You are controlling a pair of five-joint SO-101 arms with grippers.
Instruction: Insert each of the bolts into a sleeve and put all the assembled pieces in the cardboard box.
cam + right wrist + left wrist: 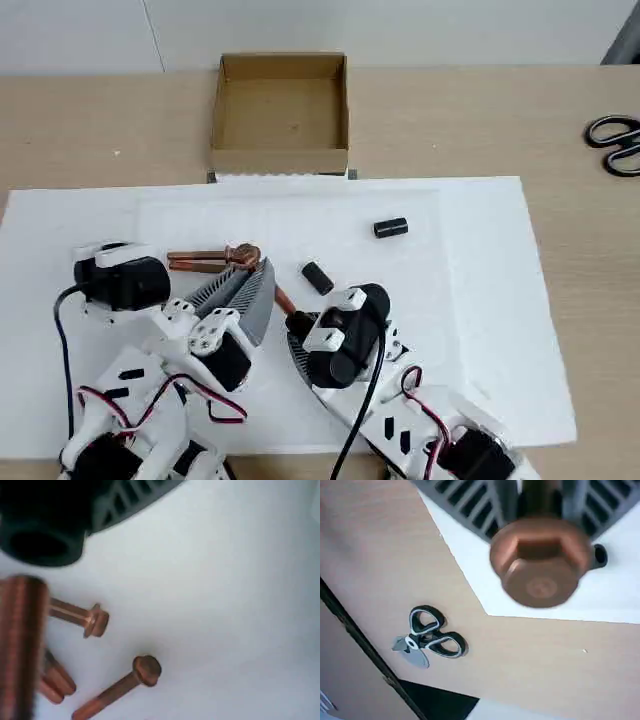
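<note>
My left gripper [262, 281] is shut on a copper bolt [283, 298], whose hex head [540, 562] looms in front of the grey fingers [465, 500]. The bolt's shank [20, 645] slants toward a black sleeve [298, 322] held in my shut right gripper [302, 335]; the sleeve's open bore [40, 542] faces the shank tip. Whether the tip is inside the bore is not clear. Loose bolts [205, 262] lie on the white sheet beside the left gripper. Two loose sleeves [317, 277] [391, 228] lie farther out. The cardboard box [280, 150] stands empty at the back.
A white sheet [470, 300] covers the middle of the wooden table. Scissors [615, 145] lie at the far right edge of the table, off the sheet. Loose bolts lie on the sheet by the left gripper's fingertips.
</note>
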